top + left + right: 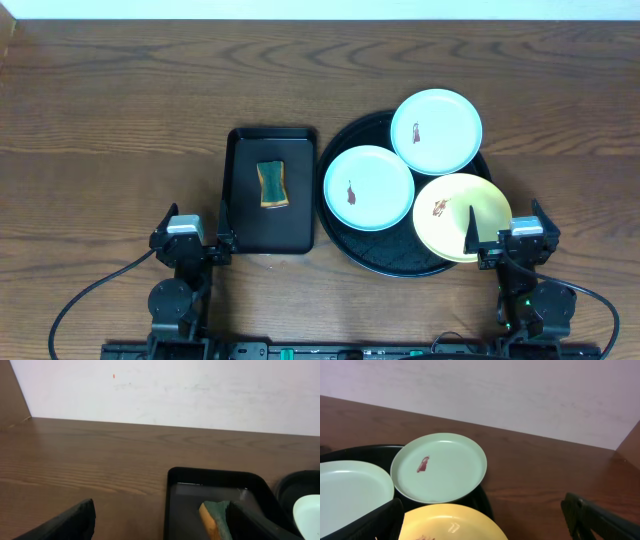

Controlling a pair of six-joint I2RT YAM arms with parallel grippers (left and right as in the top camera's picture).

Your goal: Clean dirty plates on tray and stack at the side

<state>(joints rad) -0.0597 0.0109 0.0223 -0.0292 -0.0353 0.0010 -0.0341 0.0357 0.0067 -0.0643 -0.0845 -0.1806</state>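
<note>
- left tool [195, 213]: released, fingers spread wide with bare wood surface [120, 120], part of the rectangular black tray and the edge of the sponge showing between them in its wrist cam
- right tool [506, 212]: also released, fingers wide apart. From overhead its left finger lies across the near edge of the yellow plate [452, 222], but it isn't pinching it
- round black tray [385, 262] sits right in front of the right tool and a bit to its left, with all three plates on it, none stacked
- the yellow plate is the closest one, right under the front of the right tool. It's got a brown smear left of centre and pokes out over the tray's right rim
- far mint plate [440, 135] is ahead-left of the right tool, past the yellow one. It has a small reddish-brown smear, its far edge hangs over the tray rim, and its near edge meets the yellow plate (can't tell which one is on top)
- near mint plate [375, 185] is ahead-left of the right tool, smear on its left half, edges up against the other two
- rectangular black tray [245, 215] is ahead-right of the left tool, and that tool's right finger is just beside its near left corner
- a green and yellow sponge [272, 184] lies in the middle of it
</note>
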